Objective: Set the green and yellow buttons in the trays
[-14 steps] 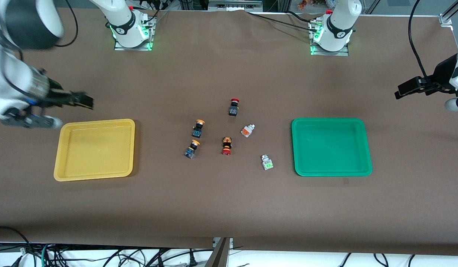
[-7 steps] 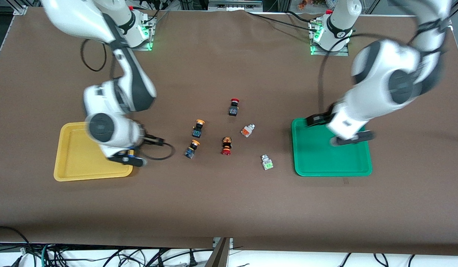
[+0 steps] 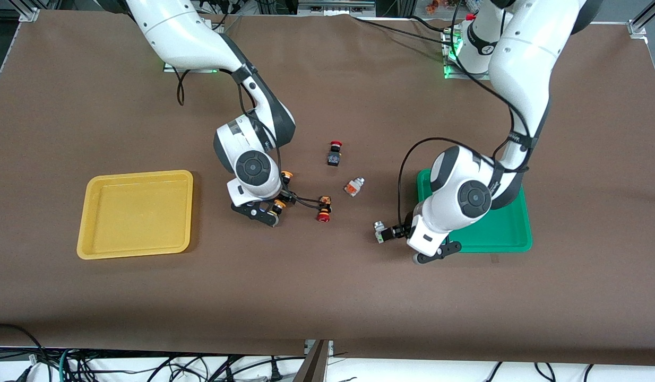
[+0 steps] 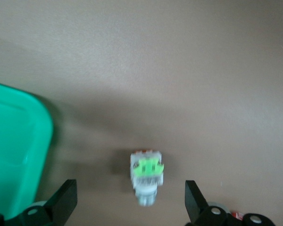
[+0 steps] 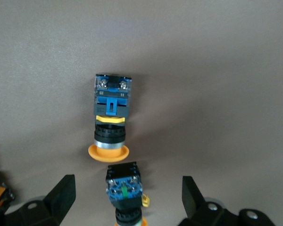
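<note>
Two yellow-capped buttons lie mid-table. My right gripper (image 3: 277, 204) is open, low over the nearer one (image 5: 125, 190), whose body lies between the fingers (image 5: 61, 194), untouched. The farther one (image 5: 111, 117) lies just ahead, its cap (image 3: 286, 174) showing in the front view. My left gripper (image 3: 391, 232) is open, low by the clear button with green insert (image 3: 380, 232), which lies between its fingers (image 4: 193, 200) in the left wrist view (image 4: 147, 175). The clear button with orange insert (image 3: 354, 186) lies alone. The yellow tray (image 3: 136, 212) and the green tray (image 3: 510, 233) hold nothing.
Two red-capped black buttons lie among the others, one (image 3: 334, 153) farther from the front camera, one (image 3: 323, 210) close beside my right gripper. The left arm's wrist hangs over part of the green tray, whose corner shows in the left wrist view (image 4: 14, 155).
Both arms swung in from the table's ends. The right gripper went past the yellow tray to the yellow-capped buttons. The left gripper crossed the green tray to the green-insert button.
</note>
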Action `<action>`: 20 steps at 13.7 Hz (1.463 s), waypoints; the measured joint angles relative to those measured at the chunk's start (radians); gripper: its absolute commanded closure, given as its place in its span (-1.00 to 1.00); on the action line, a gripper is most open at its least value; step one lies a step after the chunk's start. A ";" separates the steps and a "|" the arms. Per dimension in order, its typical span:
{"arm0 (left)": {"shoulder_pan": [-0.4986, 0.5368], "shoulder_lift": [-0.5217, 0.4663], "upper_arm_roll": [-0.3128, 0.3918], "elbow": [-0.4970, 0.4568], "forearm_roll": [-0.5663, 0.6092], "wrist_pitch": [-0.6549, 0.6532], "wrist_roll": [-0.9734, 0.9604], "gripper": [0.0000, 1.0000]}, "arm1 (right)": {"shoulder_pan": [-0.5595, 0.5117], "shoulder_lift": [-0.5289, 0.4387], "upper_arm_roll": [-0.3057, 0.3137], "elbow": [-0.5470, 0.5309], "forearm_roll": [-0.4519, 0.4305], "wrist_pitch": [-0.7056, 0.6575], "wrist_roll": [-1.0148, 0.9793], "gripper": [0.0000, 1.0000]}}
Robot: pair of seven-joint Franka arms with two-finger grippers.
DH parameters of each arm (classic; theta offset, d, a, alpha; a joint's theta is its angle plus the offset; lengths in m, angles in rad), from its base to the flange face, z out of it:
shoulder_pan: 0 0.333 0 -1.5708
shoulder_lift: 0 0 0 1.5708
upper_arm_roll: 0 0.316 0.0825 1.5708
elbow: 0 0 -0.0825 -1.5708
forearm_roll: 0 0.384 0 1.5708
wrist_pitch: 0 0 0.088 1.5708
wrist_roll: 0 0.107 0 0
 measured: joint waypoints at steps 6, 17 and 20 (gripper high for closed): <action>-0.100 0.122 0.035 0.016 0.001 0.142 -0.077 0.00 | 0.016 0.060 0.000 -0.016 0.007 0.102 0.013 1.00; -0.059 0.031 0.054 0.036 0.128 -0.006 0.051 1.00 | -0.129 -0.067 -0.023 -0.015 0.053 -0.084 -0.264 -1.00; 0.021 -0.108 0.057 -0.044 0.130 -0.135 0.199 0.96 | -0.076 -0.067 -0.002 -0.020 0.058 -0.054 -0.200 -1.00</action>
